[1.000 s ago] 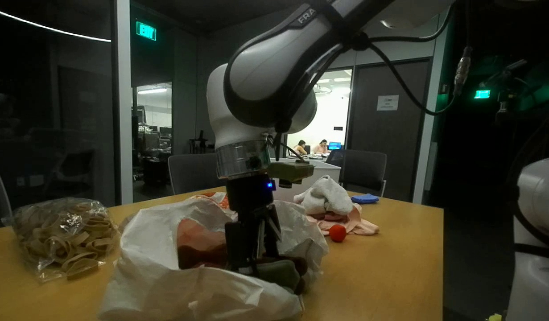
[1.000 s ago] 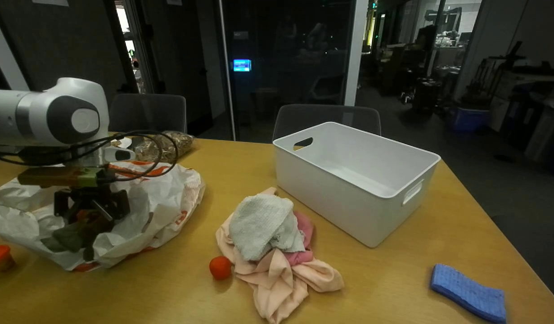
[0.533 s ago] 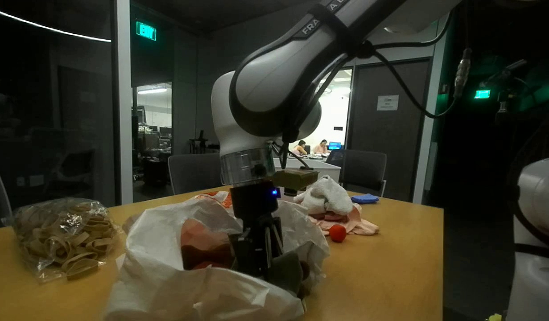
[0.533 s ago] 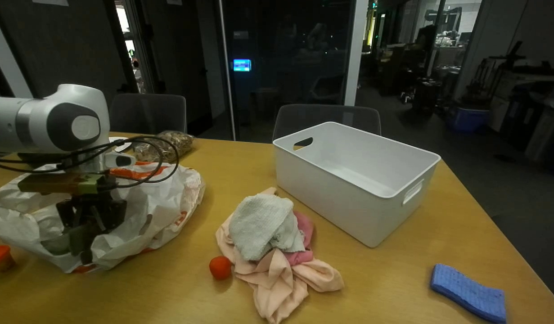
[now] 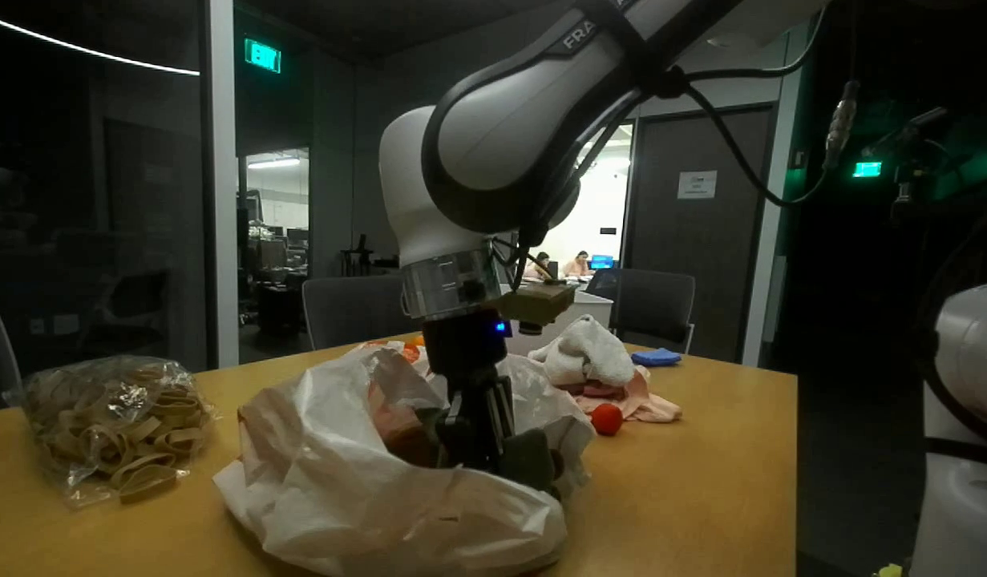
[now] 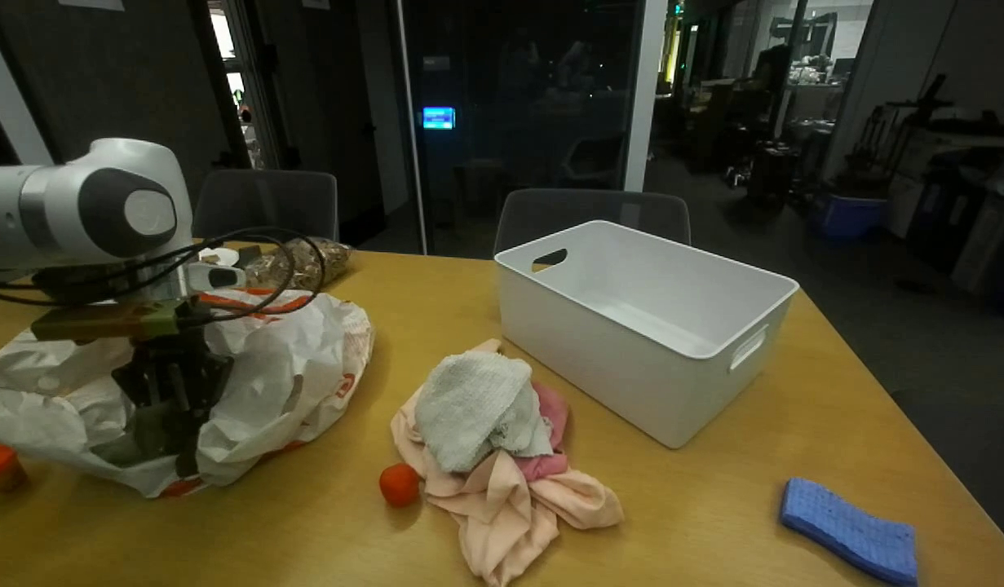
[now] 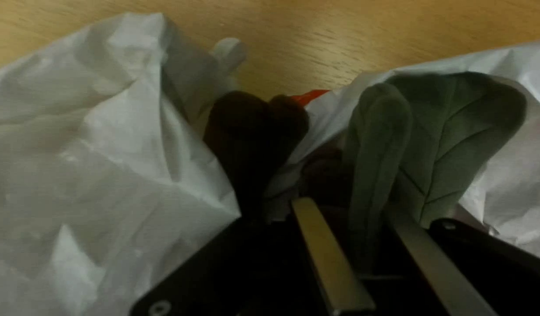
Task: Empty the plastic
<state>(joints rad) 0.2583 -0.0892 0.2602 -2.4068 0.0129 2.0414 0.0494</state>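
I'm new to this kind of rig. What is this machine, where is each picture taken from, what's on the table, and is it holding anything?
The machine is a robot arm, operated by a person, ending in a two-fingered gripper. Two pictures come from cameras standing outside it; the wrist view looks down along the gripper. On the table lie a white plastic bag, a clear bag of tan loops, a white bin, a heap of cloths, a round red thing, an orange-lidded tub and a blue pad. The gripper is down in the white bag's mouth, with part of a green leaf-shaped soft piece between its fingers; whether they grip it firmly, the pictures don't settle.
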